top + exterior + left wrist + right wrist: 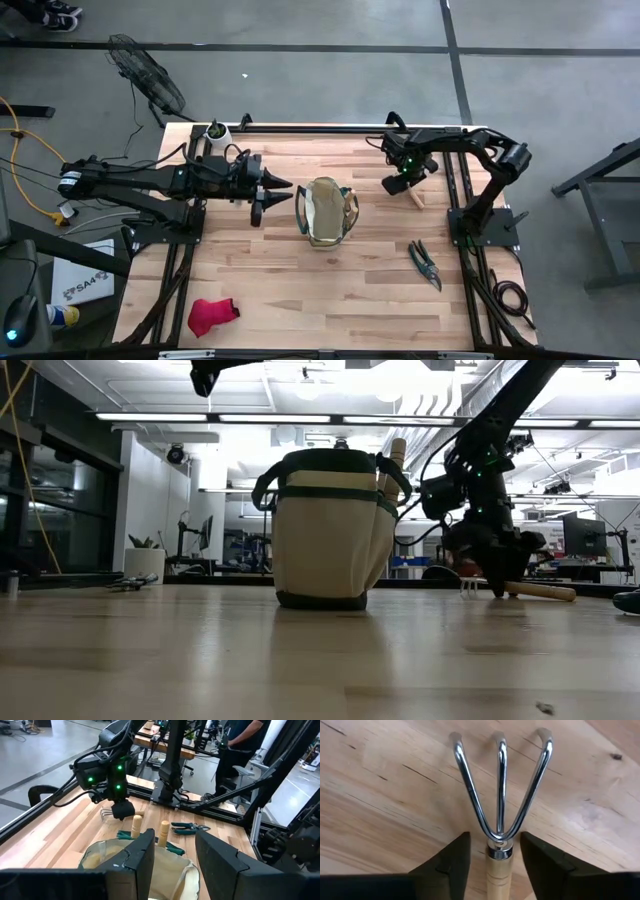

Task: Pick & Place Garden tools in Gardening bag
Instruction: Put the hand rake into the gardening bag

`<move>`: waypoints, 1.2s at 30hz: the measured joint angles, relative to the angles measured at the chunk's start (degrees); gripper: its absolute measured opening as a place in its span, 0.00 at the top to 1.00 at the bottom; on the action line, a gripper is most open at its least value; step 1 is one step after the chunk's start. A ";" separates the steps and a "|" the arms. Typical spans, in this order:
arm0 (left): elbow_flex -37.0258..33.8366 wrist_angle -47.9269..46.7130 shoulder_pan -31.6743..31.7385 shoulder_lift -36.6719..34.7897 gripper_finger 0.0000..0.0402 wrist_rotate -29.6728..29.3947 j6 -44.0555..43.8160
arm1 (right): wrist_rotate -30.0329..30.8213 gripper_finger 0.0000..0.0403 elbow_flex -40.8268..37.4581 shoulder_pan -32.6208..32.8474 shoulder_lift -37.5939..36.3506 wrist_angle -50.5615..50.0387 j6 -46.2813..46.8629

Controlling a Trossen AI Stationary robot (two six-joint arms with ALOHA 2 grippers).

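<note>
While the right gripper (495, 865) hangs low over the far right part of the table (350, 300), its two dark fingers (447, 862) stand apart on either side of the fork (500, 815), at the neck where the three chrome prongs join the wooden handle; they straddle it with a small gap on each side and do not clamp it. The fork lies flat on the boards, prongs pointing ahead of the fingers. The left gripper (268, 190) hovers just beside the bag (325, 212), its fingers parted and holding nothing. Two wooden handles (136, 825) stick up from the pocket on the bag's right side. Shears (425, 263) lie near the right arm's base, and the glove (212, 315) lies well apart, by the near edge.
</note>
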 joint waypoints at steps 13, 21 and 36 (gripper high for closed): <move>0.00 0.11 0.00 0.00 0.65 -1.76 -2.78 | -0.65 0.85 -0.10 -0.04 -0.51 0.04 -0.89; 0.00 0.55 0.00 0.00 0.65 -1.78 -2.77 | -5.30 0.85 -0.42 -0.30 -9.64 -0.14 2.08; 0.00 12.11 0.00 0.02 0.65 -0.61 18.92 | -25.67 0.85 -0.35 -1.57 -34.05 22.98 19.93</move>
